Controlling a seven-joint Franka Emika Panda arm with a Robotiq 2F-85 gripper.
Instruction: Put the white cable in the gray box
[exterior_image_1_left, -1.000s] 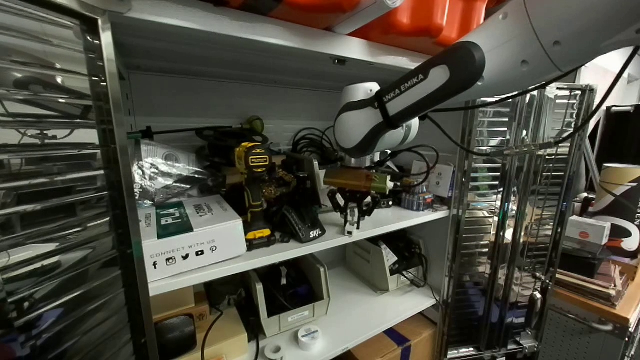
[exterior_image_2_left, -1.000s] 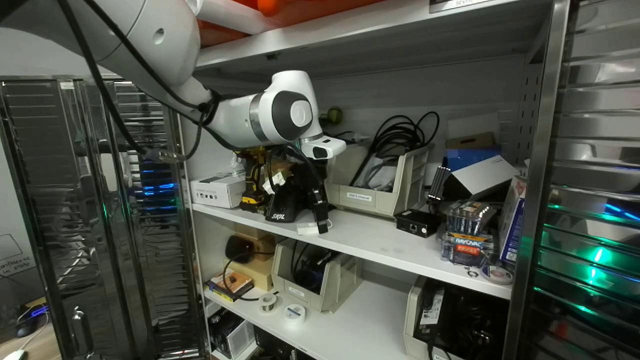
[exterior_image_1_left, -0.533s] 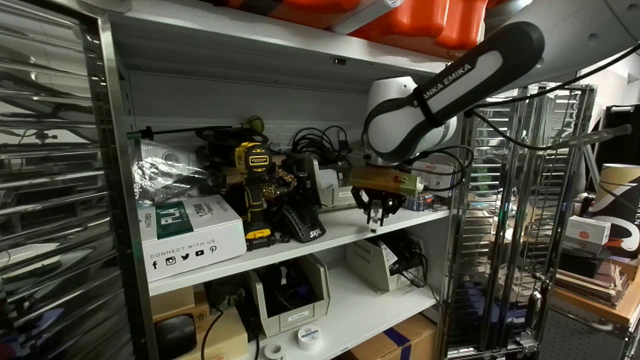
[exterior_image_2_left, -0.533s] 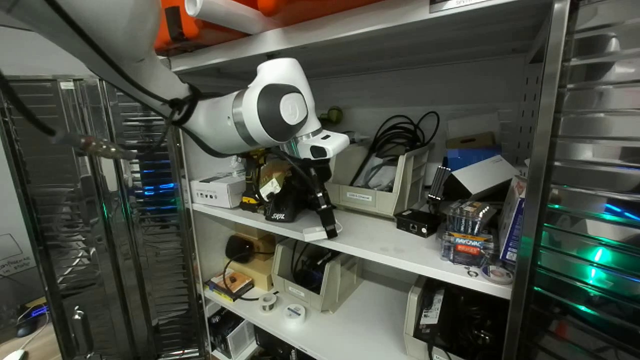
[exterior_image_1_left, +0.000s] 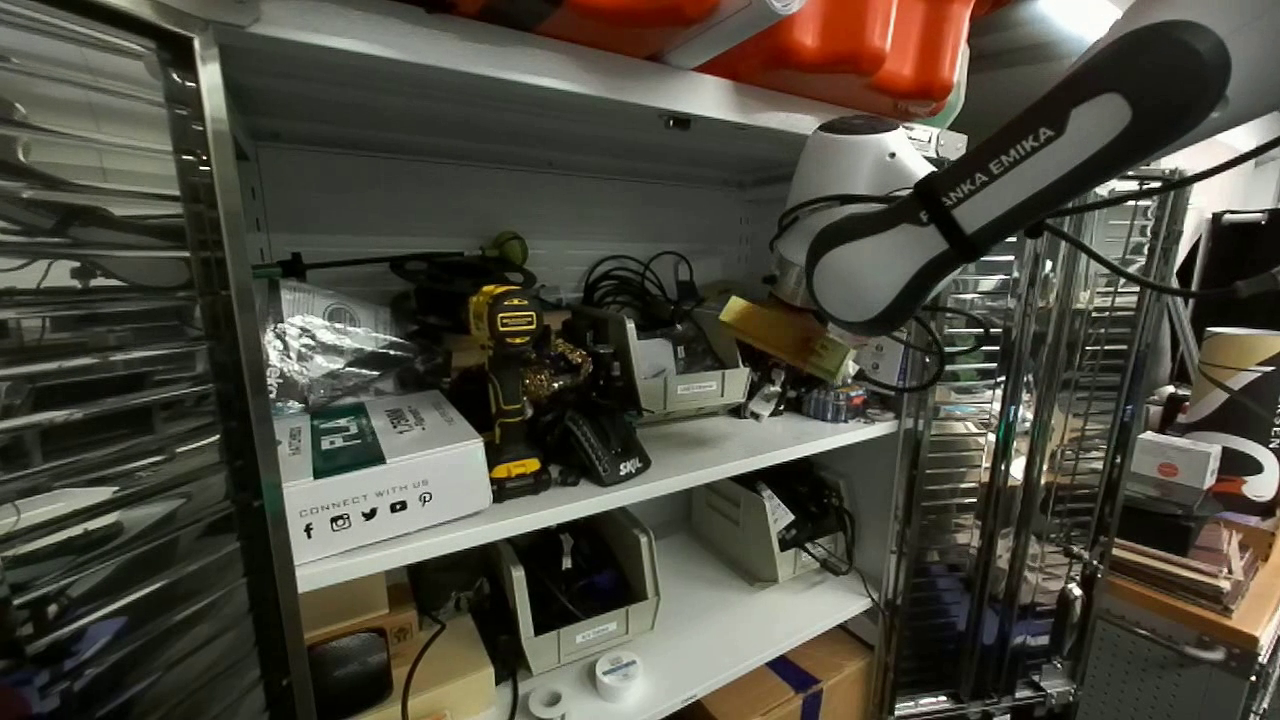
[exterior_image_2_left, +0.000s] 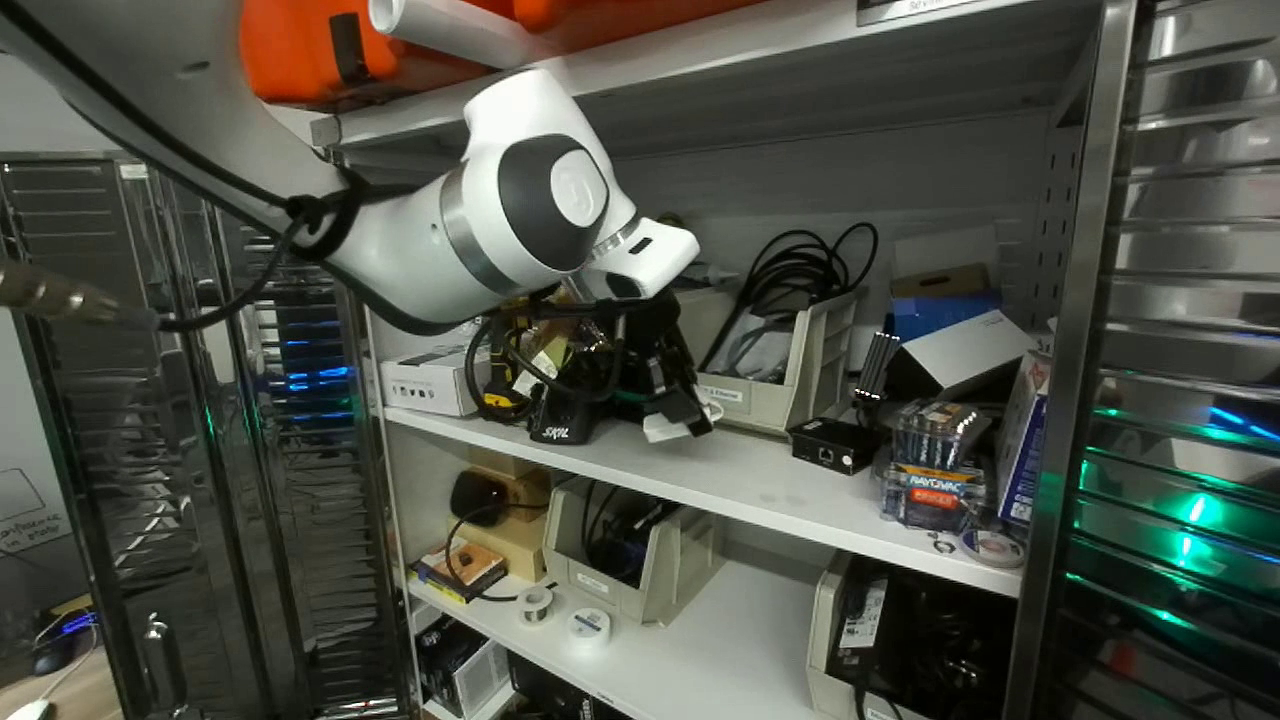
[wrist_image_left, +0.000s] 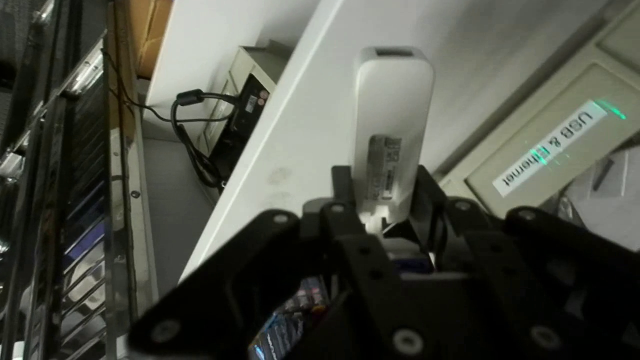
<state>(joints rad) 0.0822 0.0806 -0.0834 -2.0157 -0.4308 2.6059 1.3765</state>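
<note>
Gripper (wrist_image_left: 386, 191) pinches the white cable (wrist_image_left: 392, 105) by one end, long axis jutting ahead; the likely gray box (wrist_image_left: 562, 111) lies rightward in the wrist view.

Drill (exterior_image_1_left: 510, 400): yellow and black, upright on the middle shelf (exterior_image_2_left: 760, 480)
White carton (exterior_image_1_left: 385, 480): just beside the drill, printed "CONNECT WITH US"
SKIL piece (exterior_image_1_left: 605, 450): black, on the drill's other side
Battery packs (exterior_image_2_left: 935, 490): stacked, marked RAYOVAC, near a small black box (exterior_image_2_left: 832, 445)
White rolls (exterior_image_2_left: 589, 628): two, on the lower shelf (exterior_image_2_left: 690, 660)
Orange objects (exterior_image_1_left: 830, 50): on the top shelf (exterior_image_2_left: 800, 35)
</note>
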